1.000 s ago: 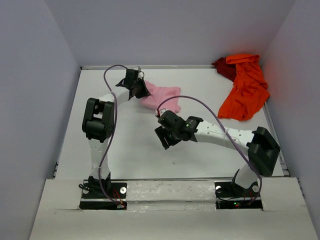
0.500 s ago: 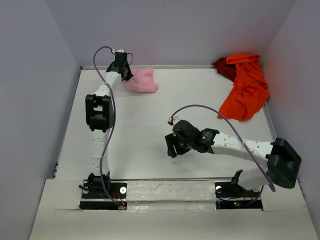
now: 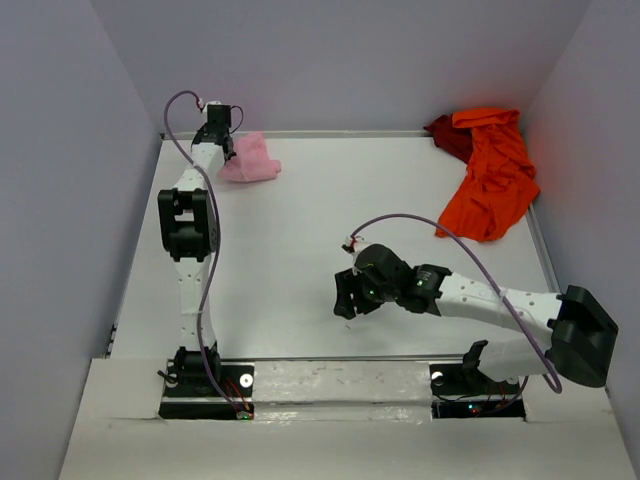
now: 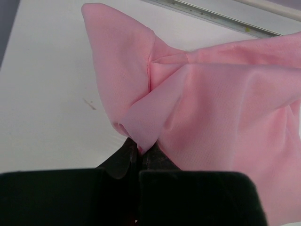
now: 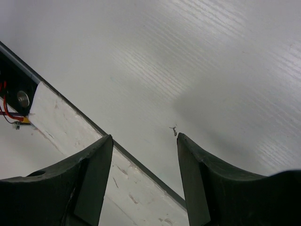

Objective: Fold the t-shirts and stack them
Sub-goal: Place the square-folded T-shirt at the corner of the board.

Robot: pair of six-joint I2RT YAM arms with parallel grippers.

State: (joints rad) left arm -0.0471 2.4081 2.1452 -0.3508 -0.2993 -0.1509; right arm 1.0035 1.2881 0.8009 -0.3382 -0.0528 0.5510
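Note:
The light pink t-shirt (image 3: 249,160) is bunched at the far left corner of the table, filling the left wrist view (image 4: 211,94). My left gripper (image 3: 219,140) is shut on a pinched fold of its cloth (image 4: 139,149), arm stretched far back. The bright orange-red t-shirt (image 3: 492,180) lies crumpled at the far right, partly over the dark red t-shirt (image 3: 446,133) in the corner. My right gripper (image 3: 345,298) stands open over the bare table near the front; nothing lies between its fingertips (image 5: 143,136).
Grey walls enclose the table on three sides; a metal rail (image 4: 221,19) runs along the far edge. The white front ledge (image 5: 84,141) with the arm bases lies just below my right gripper. A purple cable (image 3: 440,240) loops over the right arm.
My left gripper dragged the pink t-shirt from the table's middle back to the far left corner. My right arm withdrew toward the front edge, staying open.

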